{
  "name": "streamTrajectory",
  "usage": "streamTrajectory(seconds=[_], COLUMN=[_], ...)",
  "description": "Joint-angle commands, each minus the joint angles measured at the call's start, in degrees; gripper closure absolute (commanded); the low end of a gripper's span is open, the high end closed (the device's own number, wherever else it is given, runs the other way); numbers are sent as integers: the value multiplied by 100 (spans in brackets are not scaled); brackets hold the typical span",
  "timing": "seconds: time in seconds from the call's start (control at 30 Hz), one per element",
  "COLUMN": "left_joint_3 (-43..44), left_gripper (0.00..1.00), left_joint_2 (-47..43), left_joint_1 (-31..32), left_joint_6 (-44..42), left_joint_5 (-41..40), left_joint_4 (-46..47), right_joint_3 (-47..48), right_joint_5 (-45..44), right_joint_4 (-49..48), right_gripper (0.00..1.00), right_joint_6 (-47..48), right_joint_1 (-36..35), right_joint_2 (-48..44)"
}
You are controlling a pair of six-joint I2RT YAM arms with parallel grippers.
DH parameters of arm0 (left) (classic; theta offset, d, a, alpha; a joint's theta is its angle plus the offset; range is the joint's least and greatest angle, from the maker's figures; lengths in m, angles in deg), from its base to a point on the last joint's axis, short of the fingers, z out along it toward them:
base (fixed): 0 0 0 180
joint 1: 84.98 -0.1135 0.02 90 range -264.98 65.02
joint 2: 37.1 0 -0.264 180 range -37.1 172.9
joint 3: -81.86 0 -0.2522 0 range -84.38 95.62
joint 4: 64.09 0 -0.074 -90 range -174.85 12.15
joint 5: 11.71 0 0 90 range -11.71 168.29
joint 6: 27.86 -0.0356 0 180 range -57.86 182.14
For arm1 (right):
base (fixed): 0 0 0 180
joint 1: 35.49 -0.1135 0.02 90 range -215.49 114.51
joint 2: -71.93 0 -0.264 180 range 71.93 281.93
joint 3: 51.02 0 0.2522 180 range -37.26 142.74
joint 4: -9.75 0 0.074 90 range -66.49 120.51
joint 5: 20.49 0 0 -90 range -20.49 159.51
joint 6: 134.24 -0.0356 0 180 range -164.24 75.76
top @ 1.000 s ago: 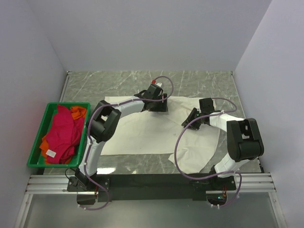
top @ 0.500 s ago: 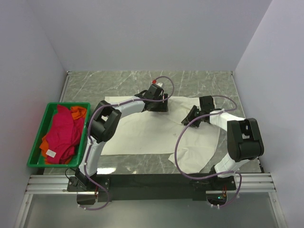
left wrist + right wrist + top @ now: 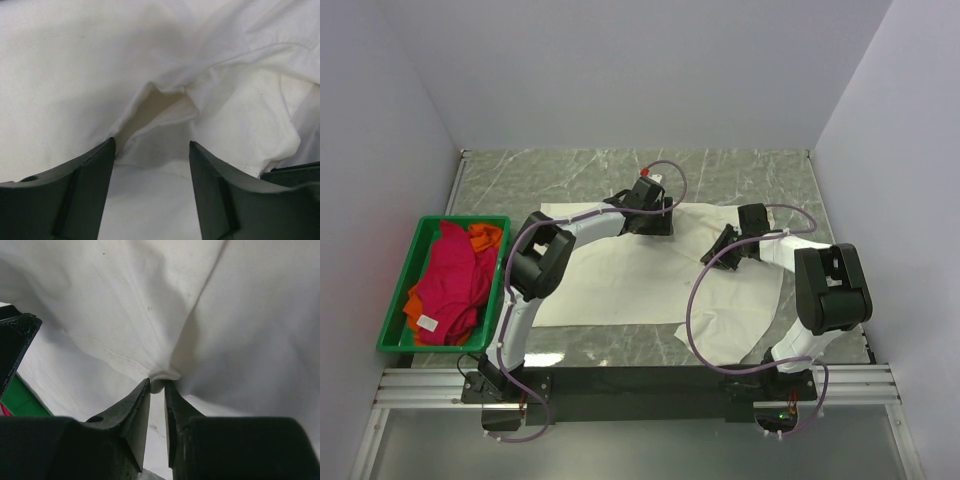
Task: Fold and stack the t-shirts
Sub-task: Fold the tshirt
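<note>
My left pincer hangs spread over the cream t-shirt, which lies right of the green crate. My right pincer, arm bent low, pinches its fold.

Grey marble table, pale walls

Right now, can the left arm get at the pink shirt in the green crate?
Probably yes. The crimson-pink shirt lies uncovered on top in the green crate beside the left arm's base. The left claw is open over the cream shirt, holding nothing, free to swing back.
</note>
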Motion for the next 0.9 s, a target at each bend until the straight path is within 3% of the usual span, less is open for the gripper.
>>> streamTrajectory(seconds=[0.0, 0.1, 0.23, 0.47, 0.6, 0.7, 0.87], left_joint_3=[208, 121, -99, -126, -73, -38, 24], left_gripper=[36, 40, 41, 42, 57, 78, 95], left_joint_2=[57, -13, -172, -172, -181, -233, -382], left_joint_1=[41, 42, 50, 59, 68, 59, 59], left_joint_6=[-81, -2, 95, 156, 156, 165, 305], left_joint_5=[-60, 28, 89, 98, 107, 151, 379], left_joint_4=[3, 21, 135, 56, 21, -5, -67], right_joint_3=[-40, 3, 48, 91, 127, 188, 311], right_joint_5=[-67, -128, -190, -181, -199, -243, -418], right_joint_4=[-146, -84, 21, 83, 206, 355, 733], right_gripper=[76, 92, 100, 100, 100, 100, 100], right_joint_6=[-44, 0, 44, 80, 132, 194, 352], right_joint_1=[9, 9, 17, 17, 9, 17, 17], right_joint_2=[-50, -129, -243, -340, -498, -656, -990])
